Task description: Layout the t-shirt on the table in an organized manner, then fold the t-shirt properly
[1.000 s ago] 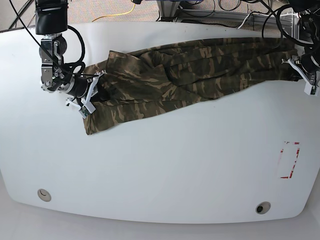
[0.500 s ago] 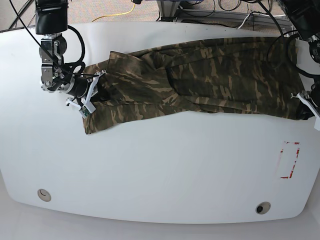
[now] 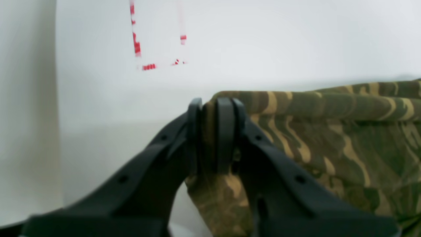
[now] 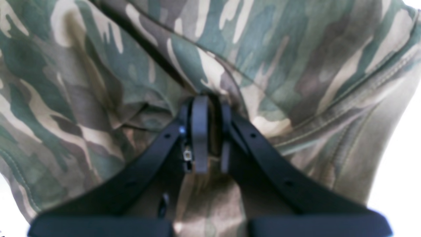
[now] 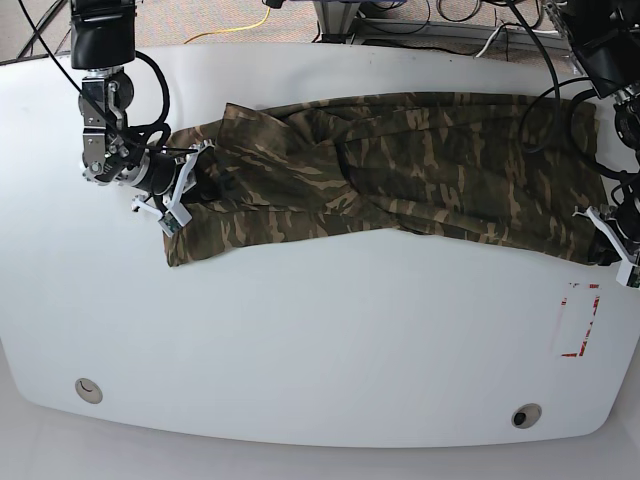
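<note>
While both arms sit at opposite ends of the cloth, each tool is clenched on fabric. Left tool [image 3: 213, 131] pinches a fold at the shirt [image 5: 400, 165] corner; the black pads are nearly together with camo cloth squeezed between them. In base view this tool [image 5: 612, 243] is at the right edge of the surface [image 5: 330, 340], low on that end of the shirt. Right tool [image 4: 206, 135] grips a bunched ridge of cloth next to a stitched hem; in base view it [image 5: 178, 195] is at the left end, angled across the fabric.

Shirt lies stretched between the two tools across the far half of the surface, wrinkled, with a diagonal fold ridge through the middle. Left end hangs lower as a narrow flap.

Red tape rectangle [image 5: 578, 320] is on bare surface just below the left tool, clear of the cloth. Two grommet holes [image 5: 88, 389] are near the front edge, well apart from the shirt.
</note>
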You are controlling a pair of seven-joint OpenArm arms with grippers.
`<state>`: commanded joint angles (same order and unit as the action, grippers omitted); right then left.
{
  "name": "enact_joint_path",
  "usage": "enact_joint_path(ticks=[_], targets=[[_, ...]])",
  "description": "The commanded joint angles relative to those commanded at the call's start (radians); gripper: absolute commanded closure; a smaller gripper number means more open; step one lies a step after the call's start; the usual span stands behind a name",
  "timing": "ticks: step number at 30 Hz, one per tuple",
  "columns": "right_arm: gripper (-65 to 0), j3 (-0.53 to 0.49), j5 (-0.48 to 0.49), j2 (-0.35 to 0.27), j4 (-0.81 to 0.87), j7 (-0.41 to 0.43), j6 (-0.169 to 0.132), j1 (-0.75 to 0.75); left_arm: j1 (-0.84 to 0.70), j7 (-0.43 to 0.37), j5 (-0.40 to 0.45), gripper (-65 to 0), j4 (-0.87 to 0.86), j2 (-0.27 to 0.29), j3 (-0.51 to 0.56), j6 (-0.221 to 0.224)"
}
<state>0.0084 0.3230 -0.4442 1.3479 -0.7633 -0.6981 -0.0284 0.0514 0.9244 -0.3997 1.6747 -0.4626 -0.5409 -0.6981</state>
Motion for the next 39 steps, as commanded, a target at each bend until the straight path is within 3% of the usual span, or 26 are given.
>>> enact_joint_path(ticks=[9,18,20,26,29,35,39], targets=[[-4.8,0.0,0.0,0.0,-0.005,0.0,0.0,0.02,-0.222,0.0,-0.002,-6.1,0.19,0.0,-0.002,0.0],[-4.8,-0.002,-0.002,-0.002,-0.005,0.0,0.0,0.038,-0.417,0.0,-0.002,-7.2,0.209,0.005,0.006,0.0],[-4.8,-0.003,-0.002,-0.002,-0.005,0.0,0.0,0.038,-0.442,0.0,-0.002,-10.3,0.209,0.005,0.006,0.0],[-4.8,-0.005,-0.002,0.0,-0.005,0.0,0.0,0.046,-0.528,0.0,-0.002,-37.9,0.206,0.006,0.0,0.0],[-4.8,-0.006,-0.002,0.003,-0.006,-0.002,0.0,0.051,-0.545,0.0,-0.005,-38.9,0.21,0.005,-0.026,0.0],[-4.8,-0.006,-0.002,0.009,-0.005,-0.035,0.0,0.054,-0.537,0.008,-0.153,-38.8,0.213,-0.005,-0.166,0.0],[-4.8,-0.006,-0.002,0.02,-0.006,-0.037,0.0,0.069,-0.479,0.081,-0.287,-38.8,0.204,-0.043,-0.272,0.0]])
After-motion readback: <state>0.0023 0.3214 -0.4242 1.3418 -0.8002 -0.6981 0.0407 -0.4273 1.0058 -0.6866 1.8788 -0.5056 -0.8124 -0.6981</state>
